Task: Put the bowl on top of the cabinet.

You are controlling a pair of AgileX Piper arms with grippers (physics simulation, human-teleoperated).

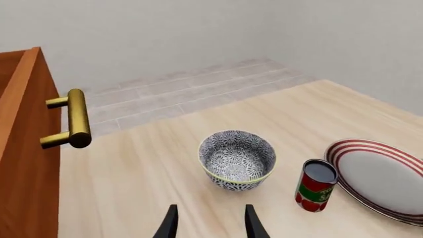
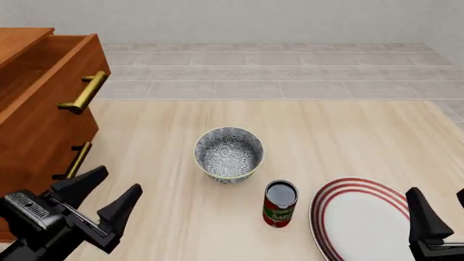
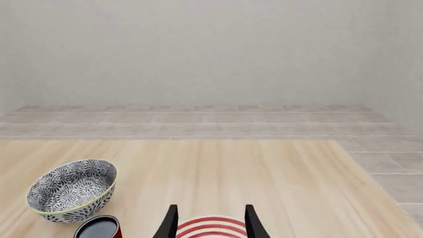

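Speckled grey-and-white, the bowl [image 1: 237, 159] sat mid-frame on the desk [image 1: 145, 173] in the left wrist view, beyond the left end effector [image 1: 211, 223], whose fingers were spread and empty. In the front view the cabinet [image 2: 36, 119] filled the left edge. In the right wrist view the right end effector [image 3: 211, 223] gaped open.

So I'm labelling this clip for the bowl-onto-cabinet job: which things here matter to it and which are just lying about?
Part of the job:
- bowl, upright on the table, empty
- cabinet, at the table's left, top drawer pulled out
- left gripper, open, nearest the bowl

Just lying about:
- can, upright beside the bowl
- plate, red-ringed, under the open right gripper
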